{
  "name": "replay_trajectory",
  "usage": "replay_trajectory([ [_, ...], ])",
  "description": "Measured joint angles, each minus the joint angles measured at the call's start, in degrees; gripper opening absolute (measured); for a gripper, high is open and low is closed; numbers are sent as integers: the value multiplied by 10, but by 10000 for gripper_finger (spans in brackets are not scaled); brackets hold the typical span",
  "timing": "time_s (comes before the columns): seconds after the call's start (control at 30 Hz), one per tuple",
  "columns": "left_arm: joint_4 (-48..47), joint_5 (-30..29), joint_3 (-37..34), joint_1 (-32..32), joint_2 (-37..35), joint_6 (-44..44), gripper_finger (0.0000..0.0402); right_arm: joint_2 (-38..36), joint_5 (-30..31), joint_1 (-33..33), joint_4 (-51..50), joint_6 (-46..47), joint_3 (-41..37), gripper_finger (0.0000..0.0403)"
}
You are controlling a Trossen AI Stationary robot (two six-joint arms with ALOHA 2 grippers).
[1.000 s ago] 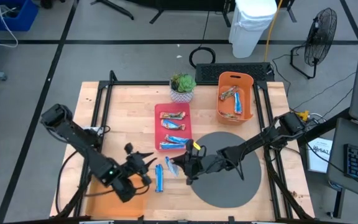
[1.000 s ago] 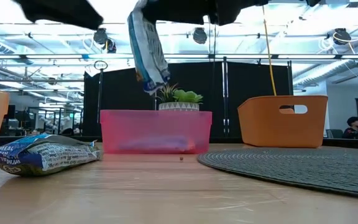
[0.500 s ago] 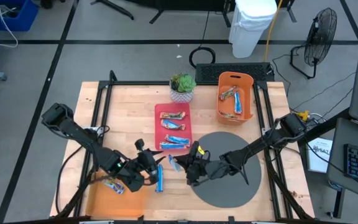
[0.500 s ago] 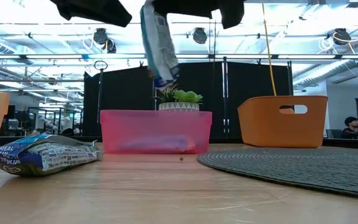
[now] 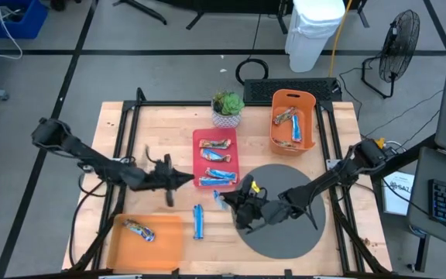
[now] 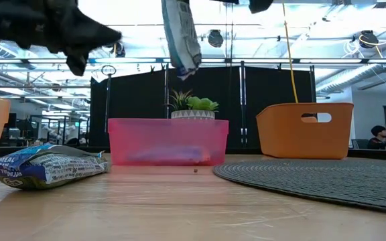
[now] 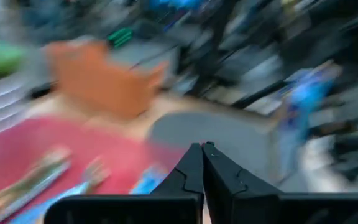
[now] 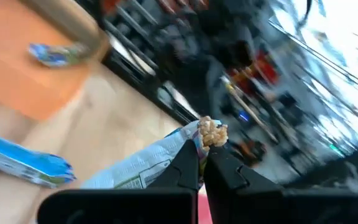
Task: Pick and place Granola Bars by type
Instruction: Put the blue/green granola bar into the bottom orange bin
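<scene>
Right pincer (image 5: pixel 235 203) clamped tight on one blue-and-white wrapped granola bar (image 6: pixel 181 37), high over the bench (image 5: pixel 161 128) beside the round grey mat (image 5: pixel 300 225). Left pincer (image 5: pixel 186 177), now empty and closed, has swung from the flat orange tray (image 5: pixel 169 240), leaving one bar (image 5: pixel 139 230) there. Four bars in the red tray (image 5: pixel 204 139), three in the orange bin (image 5: pixel 308 105), one blue bar (image 5: pixel 198 222) loose.

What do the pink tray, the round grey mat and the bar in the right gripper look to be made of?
Pink tray: translucent plastic, since contents show through its wall. Round grey mat: probably woven fabric or cord, ribbed and matte. Bar hanging from the right gripper: crinkled, shiny printed film wrapper.
</scene>
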Motion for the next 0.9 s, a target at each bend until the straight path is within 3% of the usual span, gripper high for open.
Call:
replay_trajectory([
  [0.1, 221, 132, -86, 43, 2, 25, 13, -23, -109, -22, -15, 4, -7, 2],
  [0.17, 296, 198, -114, 62, 7, 26, 22, -38, -189, -39, -15, 6, -21, 2],
  [0.33, 298, 326, -93, 73, 22, 39, 26, -66, -306, -83, -8, 35, -51, 2],
  [0.47, 215, 329, -32, 73, 49, 65, 37, -72, -336, -111, 21, 41, -66, 2],
  [0.63, 84, 301, 57, 74, 108, 73, 99, -72, -338, -127, 24, 41, -69, 2],
  [0.77, 78, 288, 96, 74, 149, 108, 157, -71, -337, -128, 23, 38, -69, 2],
  [0.9, 92, 310, 108, 74, 156, 121, 191, -71, -338, -126, 20, 37, -69, 2],
])
